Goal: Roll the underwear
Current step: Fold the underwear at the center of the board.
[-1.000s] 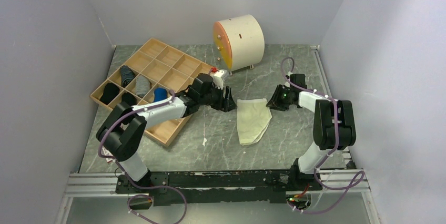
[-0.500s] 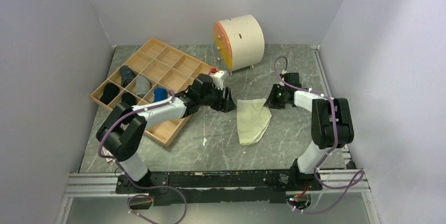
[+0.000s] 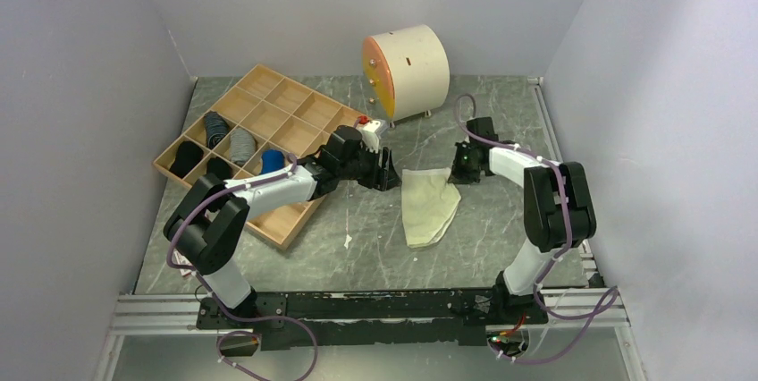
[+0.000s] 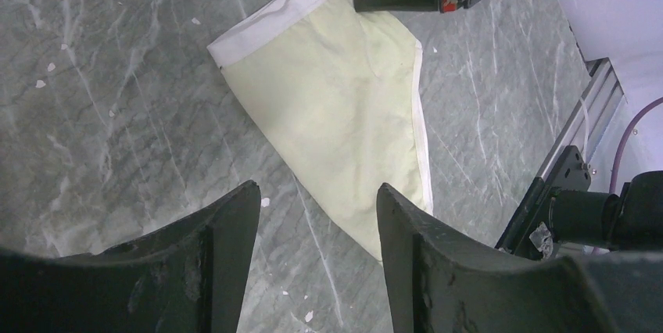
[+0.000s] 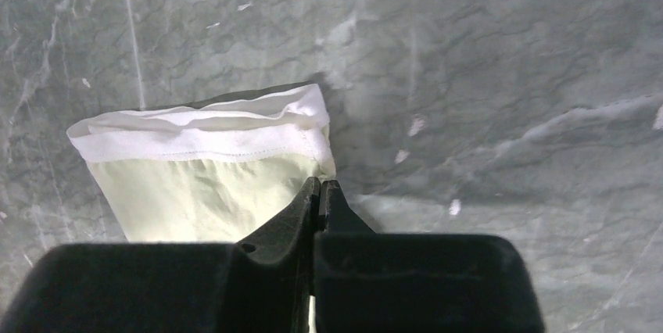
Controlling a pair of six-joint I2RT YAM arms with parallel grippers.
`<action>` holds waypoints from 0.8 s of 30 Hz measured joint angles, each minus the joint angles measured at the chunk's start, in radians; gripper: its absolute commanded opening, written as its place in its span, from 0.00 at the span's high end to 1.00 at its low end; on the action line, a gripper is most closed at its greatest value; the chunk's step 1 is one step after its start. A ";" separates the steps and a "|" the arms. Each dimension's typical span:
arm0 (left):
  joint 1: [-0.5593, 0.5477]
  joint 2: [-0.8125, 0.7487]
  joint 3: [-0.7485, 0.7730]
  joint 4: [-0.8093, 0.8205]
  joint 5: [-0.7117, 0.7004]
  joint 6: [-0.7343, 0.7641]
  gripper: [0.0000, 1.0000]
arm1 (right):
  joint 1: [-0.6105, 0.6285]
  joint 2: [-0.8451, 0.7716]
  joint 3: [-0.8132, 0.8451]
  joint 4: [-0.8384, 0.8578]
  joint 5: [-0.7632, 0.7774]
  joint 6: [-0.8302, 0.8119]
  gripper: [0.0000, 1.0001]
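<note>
The pale yellow underwear (image 3: 430,207) with its white waistband lies flat on the grey marble table, between the two arms. My left gripper (image 3: 388,171) hovers just left of the waistband, open, with nothing between its fingers. In the left wrist view, the underwear (image 4: 344,106) spreads beyond the left gripper (image 4: 317,191). My right gripper (image 3: 459,169) sits at the waistband's right corner. In the right wrist view the right gripper (image 5: 320,183) is shut, its tips pinching the edge of the underwear (image 5: 203,184) just below the white band.
A wooden compartment tray (image 3: 259,72) with rolled dark, grey and blue items stands at the back left, beside the left arm. A cream cylinder with an orange face (image 3: 407,63) stands at the back. Small white scraps dot the table. Metal rail (image 3: 357,305) along the near edge.
My right gripper has moved left to the waistband's right corner and closed there, nudging that corner slightly left. The left arm has stayed in place.
</note>
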 measured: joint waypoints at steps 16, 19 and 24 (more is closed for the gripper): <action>0.000 -0.015 -0.002 -0.029 -0.087 -0.028 0.38 | 0.184 -0.070 0.061 -0.144 0.339 0.124 1.00; 0.003 -0.031 -0.013 -0.030 -0.125 -0.048 0.38 | 0.202 -0.091 0.074 -0.163 0.372 0.138 1.00; 0.014 -0.034 -0.016 -0.041 -0.156 -0.076 0.38 | 0.248 -0.094 0.099 -0.178 0.400 0.158 1.00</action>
